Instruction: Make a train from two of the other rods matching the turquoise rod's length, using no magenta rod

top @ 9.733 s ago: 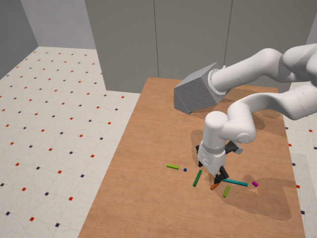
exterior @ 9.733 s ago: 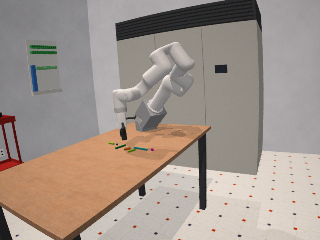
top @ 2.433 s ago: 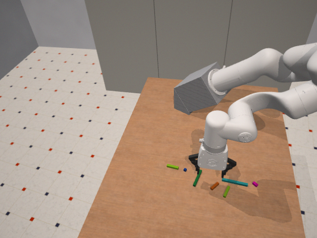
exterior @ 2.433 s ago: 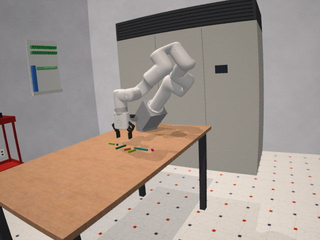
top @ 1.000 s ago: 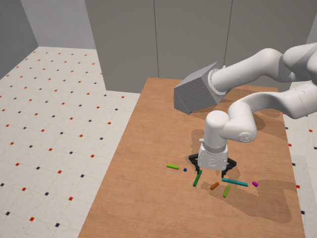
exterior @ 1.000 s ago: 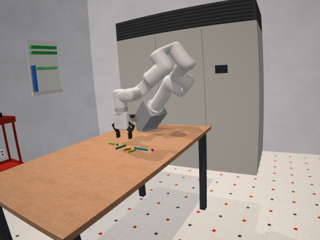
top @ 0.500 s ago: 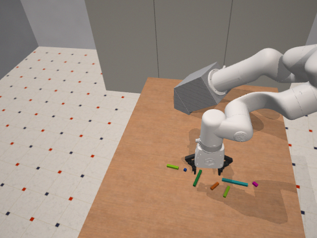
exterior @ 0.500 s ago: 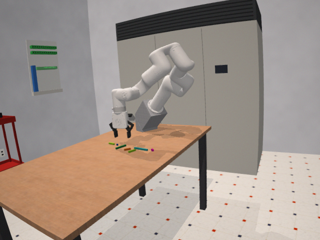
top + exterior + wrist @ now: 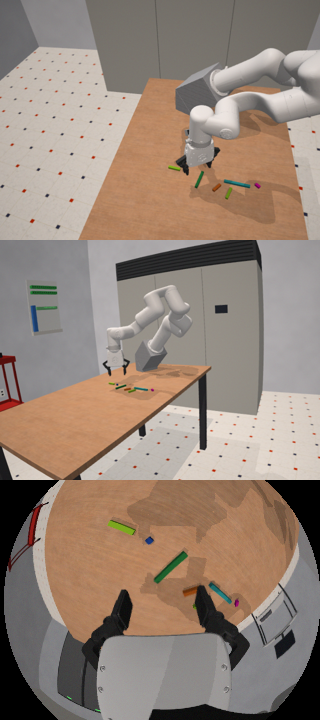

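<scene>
My gripper (image 9: pixel 198 169) (image 9: pixel 117 374) (image 9: pixel 162 595) is open and empty above the table, behind the rods in the top view. One lime rod (image 9: pixel 174 168) (image 9: pixel 111 383) (image 9: pixel 121 527) lies apart at the left. The other lime rod (image 9: pixel 228 193) (image 9: pixel 131 390) lies near the orange rod (image 9: pixel 216 187) (image 9: pixel 127 389) (image 9: pixel 190 591); a finger mostly hides it in the wrist view. The turquoise rod (image 9: pixel 237 183) (image 9: pixel 140 388) (image 9: pixel 220 593) lies right of the orange one. All lie flat, and the two lime rods are far apart.
A green rod (image 9: pixel 199 179) (image 9: pixel 120 386) (image 9: pixel 171 567) lies between the left lime rod and the orange rod. A blue rod (image 9: pixel 117 384) (image 9: pixel 149 540) lies near that lime rod, hidden in the top view. A magenta rod (image 9: pixel 257 185) (image 9: pixel 152 389) (image 9: pixel 237 603) lies beyond the turquoise rod's right end.
</scene>
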